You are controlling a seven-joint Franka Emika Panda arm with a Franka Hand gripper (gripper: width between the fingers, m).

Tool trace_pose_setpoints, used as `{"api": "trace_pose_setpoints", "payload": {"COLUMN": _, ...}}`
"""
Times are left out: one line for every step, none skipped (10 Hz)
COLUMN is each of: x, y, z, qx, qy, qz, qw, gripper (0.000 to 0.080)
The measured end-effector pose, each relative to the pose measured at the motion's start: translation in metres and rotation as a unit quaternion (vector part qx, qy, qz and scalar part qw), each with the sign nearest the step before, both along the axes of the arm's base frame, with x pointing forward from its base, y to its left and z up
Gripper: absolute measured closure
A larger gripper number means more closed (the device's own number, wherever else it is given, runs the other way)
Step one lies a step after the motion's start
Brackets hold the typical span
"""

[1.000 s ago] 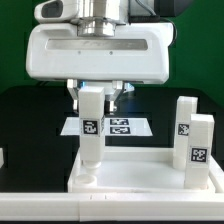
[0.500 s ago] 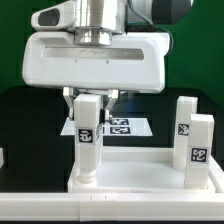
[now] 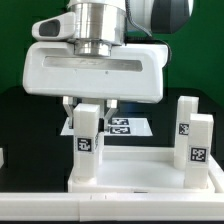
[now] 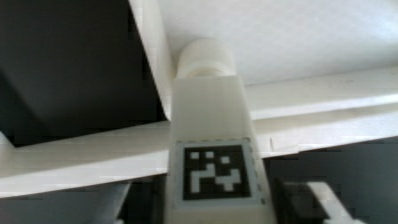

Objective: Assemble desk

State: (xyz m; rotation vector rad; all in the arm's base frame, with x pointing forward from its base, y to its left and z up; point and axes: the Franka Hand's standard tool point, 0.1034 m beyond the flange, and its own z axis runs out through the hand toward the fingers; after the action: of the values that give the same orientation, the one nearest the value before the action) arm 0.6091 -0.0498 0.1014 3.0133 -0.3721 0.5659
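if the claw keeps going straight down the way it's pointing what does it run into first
The claw is shut on a desk leg, which points down at the desk panel's corner. The leg's lower end seems already at the panel, so that would meet first, though depth is unclear.

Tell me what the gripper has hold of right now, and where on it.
The gripper holds a tagged white desk leg by its upper end, lower end at the desk panel corner.
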Motion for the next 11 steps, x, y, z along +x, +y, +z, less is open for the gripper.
{"api": "trace_pose_setpoints", "payload": {"x": 0.001, "y": 0.001, "z": 0.0, "qx": -0.001, "qy": -0.002, "qz": 0.001, "qw": 1.0, "gripper": 0.0514}}
{"api": "trace_pose_setpoints", "payload": {"x": 0.001, "y": 0.0, "z": 0.0, "qx": -0.001, "qy": -0.002, "qz": 0.001, "qw": 1.0, "gripper": 0.0429}}
{"api": "trace_pose_setpoints", "payload": {"x": -0.001, "y": 0.001, "z": -0.001, "qx": 0.002, "qy": 0.006, "qz": 0.001, "qw": 1.0, "gripper": 0.029}}
{"api": "trace_pose_setpoints", "payload": {"x": 0.0, "y": 0.002, "z": 0.001, "qx": 0.009, "qy": 0.018, "qz": 0.001, "qw": 1.0, "gripper": 0.029}}
{"api": "trace_pose_setpoints", "payload": {"x": 0.005, "y": 0.001, "z": 0.015, "qx": 0.016, "qy": 0.017, "qz": 0.0, "qw": 1.0, "gripper": 0.0195}}
{"api": "trace_pose_setpoints", "payload": {"x": 0.007, "y": 0.0, "z": 0.026, "qx": 0.024, "qy": 0.022, "qz": -0.002, "qw": 0.999, "gripper": 0.0159}}
{"api": "trace_pose_setpoints", "payload": {"x": 0.003, "y": -0.001, "z": 0.026, "qx": 0.048, "qy": 0.073, "qz": -0.006, "qw": 0.996, "gripper": 0.0152}}
{"api": "trace_pose_setpoints", "payload": {"x": 0.005, "y": -0.005, "z": 0.028, "qx": 0.066, "qy": 0.116, "qz": -0.011, "qw": 0.991, "gripper": 0.0152}}
{"api": "trace_pose_setpoints", "payload": {"x": 0.006, "y": -0.004, "z": 0.022, "qx": 0.075, "qy": 0.143, "qz": -0.016, "qw": 0.987, "gripper": 0.0152}}
{"api": "trace_pose_setpoints", "payload": {"x": 0.002, "y": 0.0, "z": 0.015, "qx": 0.084, "qy": 0.173, "qz": -0.019, "qw": 0.981, "gripper": 0.0151}}
{"api": "trace_pose_setpoints", "payload": {"x": 0.005, "y": 0.0, "z": 0.013, "qx": 0.081, "qy": 0.171, "qz": -0.018, "qw": 0.982, "gripper": 0.0151}}
